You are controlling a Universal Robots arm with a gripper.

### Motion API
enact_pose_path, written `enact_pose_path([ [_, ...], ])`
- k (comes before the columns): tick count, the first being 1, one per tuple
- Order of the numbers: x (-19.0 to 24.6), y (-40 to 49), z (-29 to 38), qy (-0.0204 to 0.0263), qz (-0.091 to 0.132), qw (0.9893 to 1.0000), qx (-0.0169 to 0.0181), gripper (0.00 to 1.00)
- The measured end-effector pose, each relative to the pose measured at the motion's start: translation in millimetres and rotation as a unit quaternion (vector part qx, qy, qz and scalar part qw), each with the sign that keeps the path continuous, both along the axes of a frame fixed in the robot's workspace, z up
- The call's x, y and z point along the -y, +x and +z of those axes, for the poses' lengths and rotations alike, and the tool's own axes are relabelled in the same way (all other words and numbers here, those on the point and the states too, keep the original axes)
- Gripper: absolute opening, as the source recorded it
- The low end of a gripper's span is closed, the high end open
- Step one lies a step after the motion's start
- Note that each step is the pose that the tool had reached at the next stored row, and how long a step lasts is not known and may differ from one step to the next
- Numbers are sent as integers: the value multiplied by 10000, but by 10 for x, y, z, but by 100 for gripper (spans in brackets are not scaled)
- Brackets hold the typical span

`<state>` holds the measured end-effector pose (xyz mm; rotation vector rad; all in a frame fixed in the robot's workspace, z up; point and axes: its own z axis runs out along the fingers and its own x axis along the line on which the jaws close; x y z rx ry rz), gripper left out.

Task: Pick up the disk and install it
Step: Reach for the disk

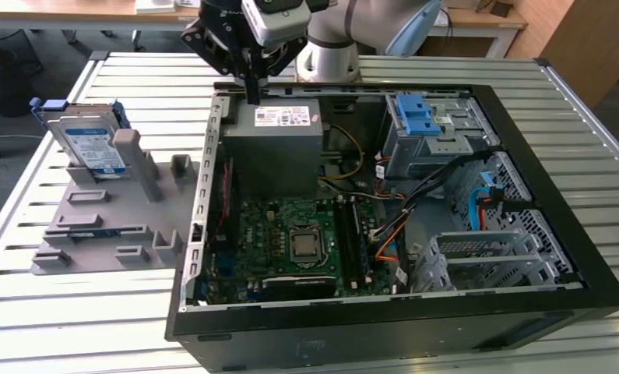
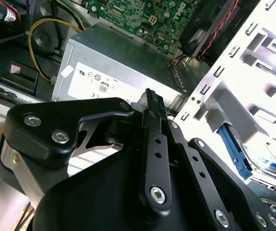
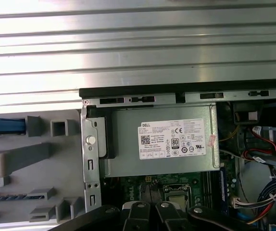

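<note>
One disk [image 1: 89, 144] is shown: a flat silver drive with a white-and-blue label, clipped in a blue frame. It is stood upright in one grey fixture [image 1: 101, 226] on the slatted metal desk [image 1: 70, 319], at the exterior view's left of the case. One black computer case [image 1: 392, 327] is laid open on the desk. Held inside it are one grey metal box [image 1: 272, 152] with a white sticker [image 1: 284, 116], one green motherboard [image 1: 288, 249], one blue latch piece [image 1: 418, 117] and bundled cables. The pincer [image 1: 253, 93] is seen above the case's edge beside the grey box, well apart from the disk. Its fingers are drawn together and nothing is held between them.
</note>
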<state>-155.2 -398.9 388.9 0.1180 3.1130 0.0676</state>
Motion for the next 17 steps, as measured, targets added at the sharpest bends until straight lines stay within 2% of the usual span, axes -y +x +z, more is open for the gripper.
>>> enact_pose_path([
  [17,0,-38,-16,0,0,10000,-2,11],
])
